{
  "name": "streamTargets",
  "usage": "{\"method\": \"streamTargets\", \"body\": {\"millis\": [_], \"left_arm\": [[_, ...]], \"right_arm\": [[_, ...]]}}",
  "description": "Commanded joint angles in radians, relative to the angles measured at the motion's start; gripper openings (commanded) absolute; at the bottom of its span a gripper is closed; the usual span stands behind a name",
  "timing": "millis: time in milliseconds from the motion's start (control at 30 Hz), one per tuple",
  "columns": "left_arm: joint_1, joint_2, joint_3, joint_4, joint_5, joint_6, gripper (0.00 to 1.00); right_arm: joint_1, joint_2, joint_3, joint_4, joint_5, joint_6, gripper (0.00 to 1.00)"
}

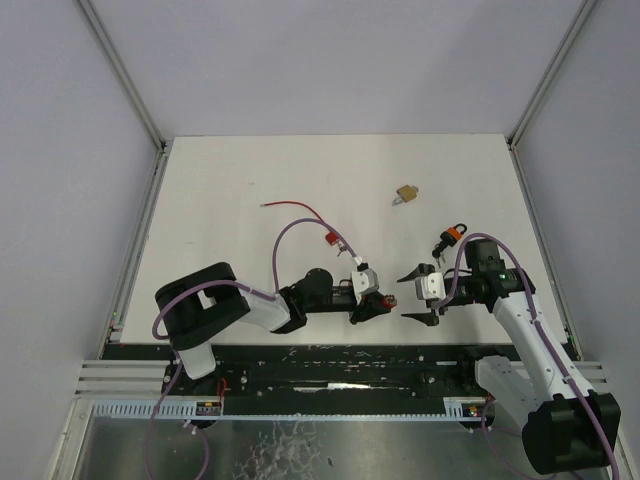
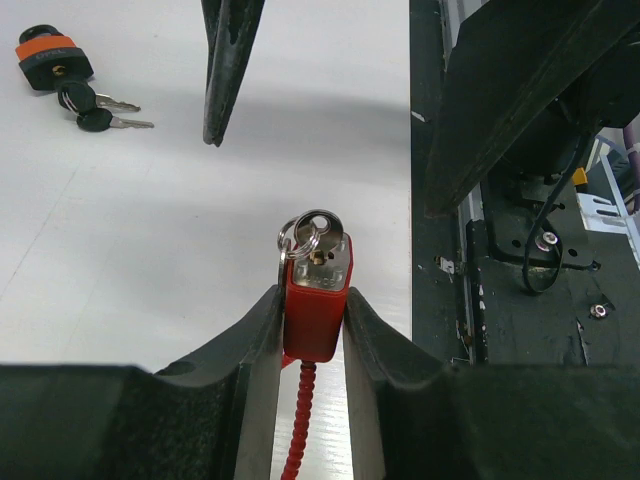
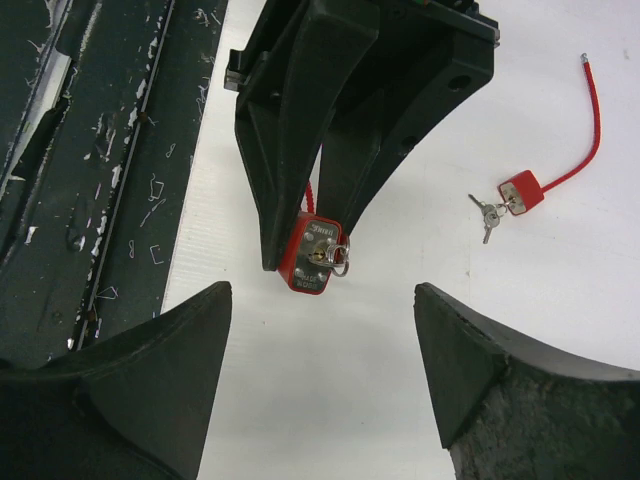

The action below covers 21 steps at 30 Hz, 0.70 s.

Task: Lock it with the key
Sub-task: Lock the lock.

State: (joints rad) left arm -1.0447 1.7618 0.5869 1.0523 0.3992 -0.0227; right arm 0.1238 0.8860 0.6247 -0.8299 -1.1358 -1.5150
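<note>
Pale raised lettering runs across the keyhole face of the red padlock (image 3: 314,256), but it is too small to read. Writing also shows on the black and orange padlock.

The left pincer (image 2: 313,300) pinches this red padlock by its two flat sides, low over the near middle of the white table (image 1: 220,200). The keyhole end points right, past the fingertips. A silver ring (image 2: 308,232) hangs at that end, touching the metal face around the brass keyhole. A key sits in the slot. A red cable (image 2: 296,430) leaves the padlock's other end and runs back between the fingers.

The right pincer (image 3: 322,335) stands just to the right of the padlock, spread wide and holding nothing. The keyhole face looks into the gap between its two fingers, apart from both.

Further out on the table, left of centre, lies a second red lock (image 3: 521,192) with a long red cable loop and a pair of keys (image 3: 487,212) beside it. A black and orange padlock (image 2: 50,58) with black-headed keys lies just beyond the right pincer. A small brass padlock (image 1: 405,193) lies beyond it.
</note>
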Motion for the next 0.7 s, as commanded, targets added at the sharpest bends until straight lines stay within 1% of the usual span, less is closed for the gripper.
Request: {"method": "streamTargets", "body": {"millis": [0, 67, 233, 367, 433, 567, 667], "left_arm": [[0.002, -0.010, -0.004, -0.019, -0.004, 0.024, 0.00], [-0.004, -0.005, -0.003, -0.029, -0.033, 0.038, 0.00], [-0.038, 0.009, -0.001, -0.045, -0.110, 0.102, 0.00], [-0.056, 0.012, -0.001, -0.041, -0.162, 0.128, 0.00], [-0.064, 0.009, -0.002, -0.052, -0.187, 0.140, 0.00], [-0.071, 0.012, -0.004, -0.047, -0.221, 0.156, 0.00], [-0.073, 0.016, -0.001, -0.039, -0.229, 0.156, 0.00]], "right_arm": [[0.006, -0.006, 0.010, -0.049, -0.048, -0.043, 0.78], [0.007, -0.011, 0.009, -0.030, -0.046, 0.029, 0.74], [0.007, 0.010, 0.000, 0.070, -0.035, 0.253, 0.60], [0.007, 0.068, 0.015, 0.088, -0.038, 0.342, 0.49], [0.008, 0.089, 0.024, 0.110, -0.031, 0.420, 0.45], [0.011, 0.098, 0.010, 0.169, -0.009, 0.506, 0.42], [0.022, 0.110, 0.008, 0.186, 0.004, 0.541, 0.42]]}}
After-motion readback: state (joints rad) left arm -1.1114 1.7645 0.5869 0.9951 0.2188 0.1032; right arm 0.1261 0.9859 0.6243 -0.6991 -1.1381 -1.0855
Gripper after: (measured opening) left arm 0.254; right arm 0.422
